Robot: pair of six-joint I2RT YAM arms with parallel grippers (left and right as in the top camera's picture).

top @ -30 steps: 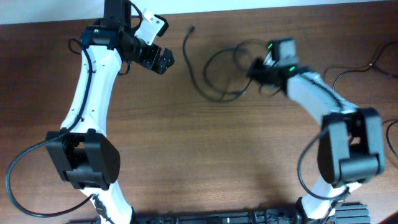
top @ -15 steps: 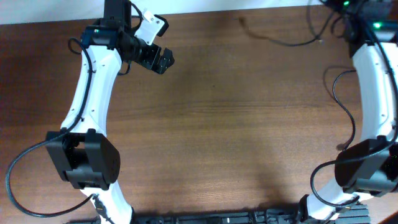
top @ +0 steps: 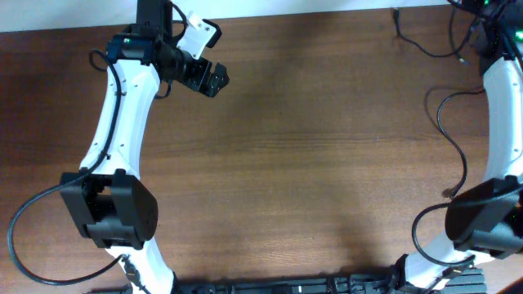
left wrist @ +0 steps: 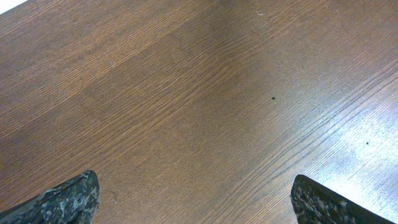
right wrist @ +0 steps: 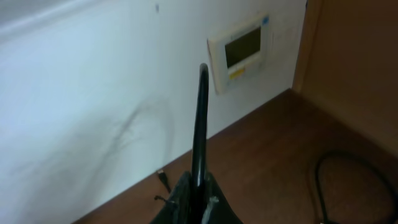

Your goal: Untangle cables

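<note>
Right wrist: right gripper (right wrist: 198, 190) is clamped on a black cable (right wrist: 199, 118), which stands up from the closed jaws. Overhead: loose strand trails along the table (top: 327, 163) at its far right corner. Left gripper (top: 212, 79) is wide open and holds nothing.

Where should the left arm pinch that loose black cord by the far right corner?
Probably the cable just behind its plug end, from above, jaws across it: that stretch seems to lie flat, clear of the right gripper.
</note>
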